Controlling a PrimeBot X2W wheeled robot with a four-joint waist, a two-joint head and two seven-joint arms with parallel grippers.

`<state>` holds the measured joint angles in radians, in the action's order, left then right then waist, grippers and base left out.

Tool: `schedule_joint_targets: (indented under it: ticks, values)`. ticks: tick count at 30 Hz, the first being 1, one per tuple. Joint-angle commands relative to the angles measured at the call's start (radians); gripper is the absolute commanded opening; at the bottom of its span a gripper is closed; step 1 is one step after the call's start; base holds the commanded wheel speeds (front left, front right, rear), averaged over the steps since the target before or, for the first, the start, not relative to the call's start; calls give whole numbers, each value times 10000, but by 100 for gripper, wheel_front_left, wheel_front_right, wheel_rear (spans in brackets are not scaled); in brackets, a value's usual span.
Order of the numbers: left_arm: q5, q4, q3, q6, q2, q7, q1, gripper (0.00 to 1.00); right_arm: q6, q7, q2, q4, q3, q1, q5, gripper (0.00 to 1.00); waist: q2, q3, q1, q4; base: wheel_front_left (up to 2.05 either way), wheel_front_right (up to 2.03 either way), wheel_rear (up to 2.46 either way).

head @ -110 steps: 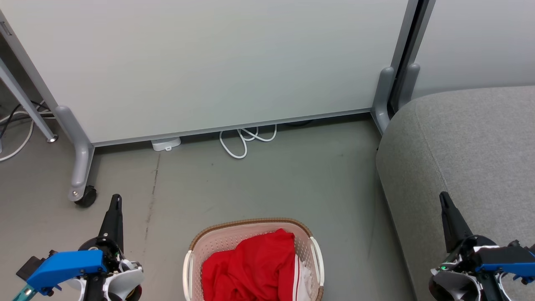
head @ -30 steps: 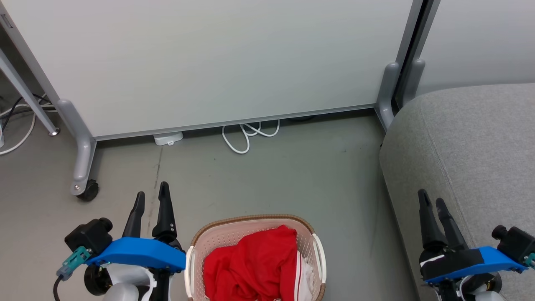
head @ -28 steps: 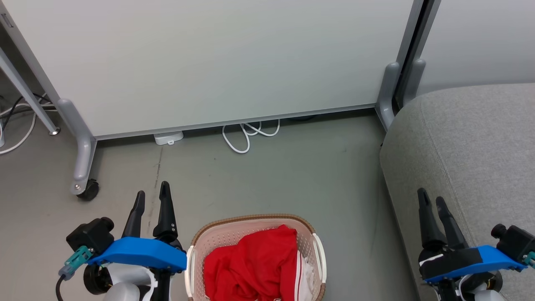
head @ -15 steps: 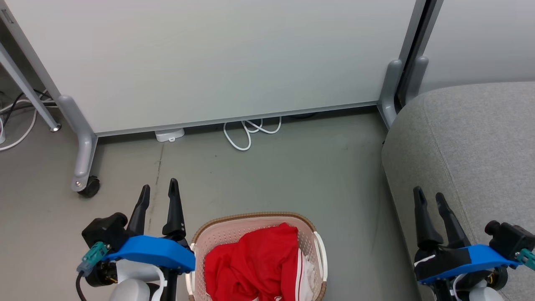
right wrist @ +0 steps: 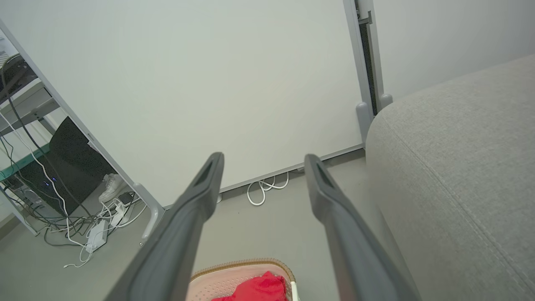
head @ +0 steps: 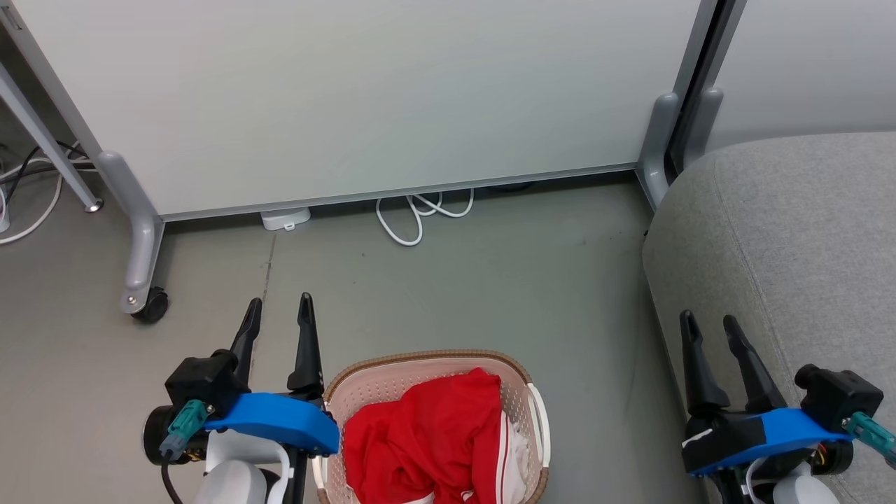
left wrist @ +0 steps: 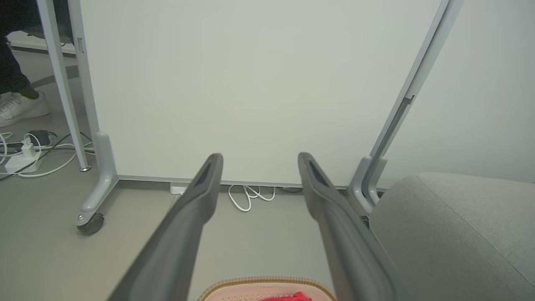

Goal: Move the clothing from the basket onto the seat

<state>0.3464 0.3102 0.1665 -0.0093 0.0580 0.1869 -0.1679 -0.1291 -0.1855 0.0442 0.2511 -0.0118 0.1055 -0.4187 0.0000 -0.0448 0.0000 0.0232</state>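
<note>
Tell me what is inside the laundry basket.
Inside the basket lies crumpled red clothing with white stripes on its right side. The heap covers the basket's bottom, so how many garments there are, or anything beneath, cannot be seen.

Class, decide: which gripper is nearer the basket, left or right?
Left. The left gripper hovers just left of the basket; the right gripper is farther off, at the sofa.

- clothing: bright red, white stripes along one edge
- basket: pale pink, dotted with holes, brown woven-look rim, white handles
- seat: plain grey
- floor: dull grey-green
- left tool and right tool: both black, blue mounts
- cable: white
</note>
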Motion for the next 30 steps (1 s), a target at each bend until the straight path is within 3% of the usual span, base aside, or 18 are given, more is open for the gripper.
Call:
schedule_joint_targets:
  ticks: [1,30]
  values:
    - [-268,6,37,-39,55,88,-243,100,-20,-105,73,-39,30,229,278,100,0,-8,0,5,0,0,0]
    - [-2480,515,416,1,-42,645,-460,100,-24,-670,83,54,248,278,2558,100,0,-126,0,80,0,0,0]
